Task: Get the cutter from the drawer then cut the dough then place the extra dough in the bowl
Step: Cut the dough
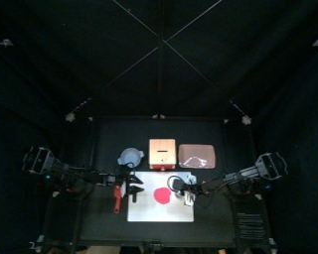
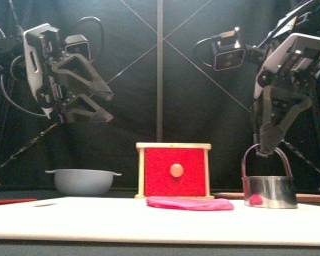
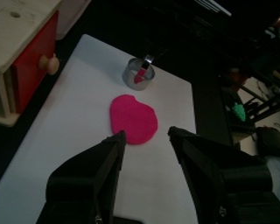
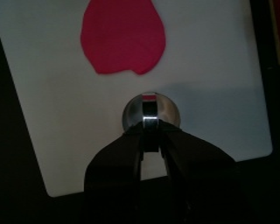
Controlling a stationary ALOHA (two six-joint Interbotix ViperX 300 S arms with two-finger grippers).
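Black curtains (image 2: 190, 100) behind; my right gripper (image 4: 152, 131) clenches the wire handle of the round metal cutter (image 4: 152, 109), stood on the white cutting board (image 4: 60, 114) just beside the flat pink dough (image 4: 122, 35), seemingly to line up the cut; left gripper (image 3: 146, 144) hangs released.

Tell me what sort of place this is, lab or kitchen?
Likely a robot test booth: black curtains behind, left arm and right arm over a small black table, pink dough on a white board.
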